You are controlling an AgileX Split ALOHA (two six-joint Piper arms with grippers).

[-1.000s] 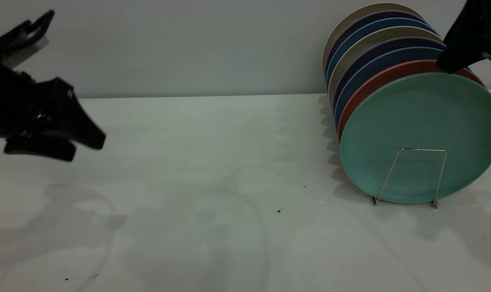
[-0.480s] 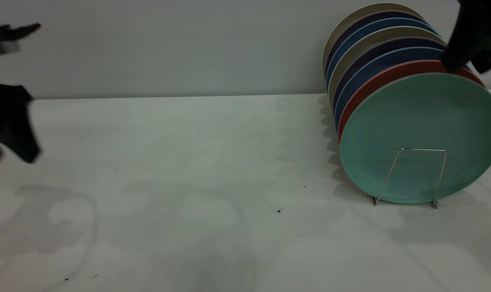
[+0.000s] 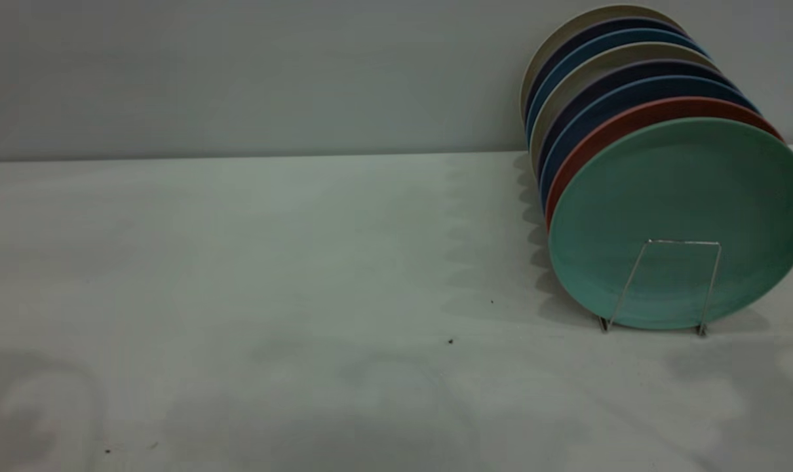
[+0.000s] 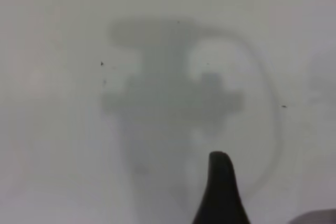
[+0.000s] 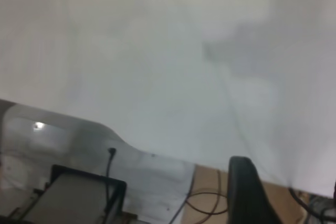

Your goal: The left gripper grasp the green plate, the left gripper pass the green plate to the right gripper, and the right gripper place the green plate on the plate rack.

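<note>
Placement is judged complete: the green plate [image 3: 681, 223] is seen standing on edge at the front of the row in the plate rack [image 3: 662, 285], its face turned toward the exterior camera and the front wire loop crossing its lower half. Just behind it a salmon-pink plate [image 3: 606, 131] is stacked, then further plates. Eight plates are counted in all: one green, one pink, four in blue or dark blue [image 3: 622, 92], two beige [image 3: 570, 36]. One rack is counted; only its front loop is visible. Neither arm is caught in the exterior view. Of the left tool [image 4: 220, 192] a single dark jaw tip is seen over bare counter [image 3: 272, 262], with its shadow below; the plate does not appear in that view. Of the right tool [image 5: 247, 192] one jaw tip is likewise seen, over the counter edge with cables beyond. Opening of either tool cannot be told. Both are well apart from the rack; which is nearer cannot be told.
</note>
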